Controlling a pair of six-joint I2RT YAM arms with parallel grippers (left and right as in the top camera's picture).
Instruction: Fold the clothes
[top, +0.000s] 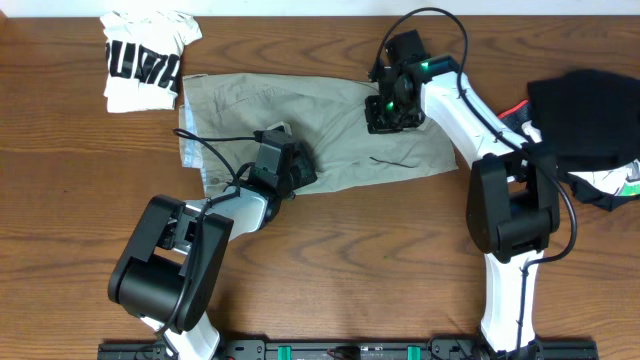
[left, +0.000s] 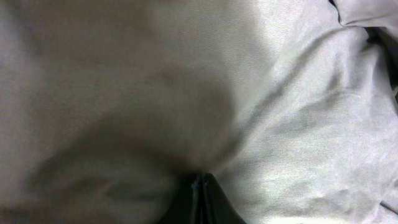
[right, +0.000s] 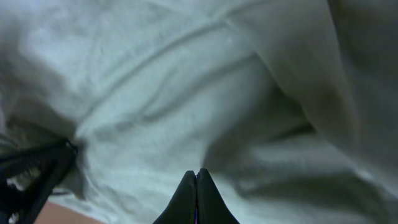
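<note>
- Shorts (top: 330, 125), pale khaki, lie spread roughly flat across the upper middle of the bench (top: 350, 270). Their long side runs left to right, and a lighter lining shows at the left edge.
- Left end effector (top: 284, 166) sits on the near left part of the cloth. In its wrist view the fingertips (left: 208, 202) are pressed together, with creases running toward them. Whether a fold is caught between them cannot be told.
- Right end effector (top: 392, 108) sits on the far right part. Its fingertips (right: 188, 202) are likewise pressed together against the fabric, and a pinch cannot be confirmed there either.
- Step in hand, as I judge it, is pulling the shorts' far right part out flat for a first fold. To do that fold well:
  - each hold should catch a clean edge rather than a stray pucker;
  - both sides should lift evenly;
  - the cloth should stay taut between the arms while one half is carried over the other until the edges meet.
- Risk: uneven lifting would likely skew the crease or drag the lower layer along.
- Count:
  - one pair of shorts;
  - one white printed tee (top: 145, 60), bunched by the shorts' far left corner;
  - one black garment (top: 585, 105) at the right, with something paler under it;
  - two arms and two end effectors.
</note>
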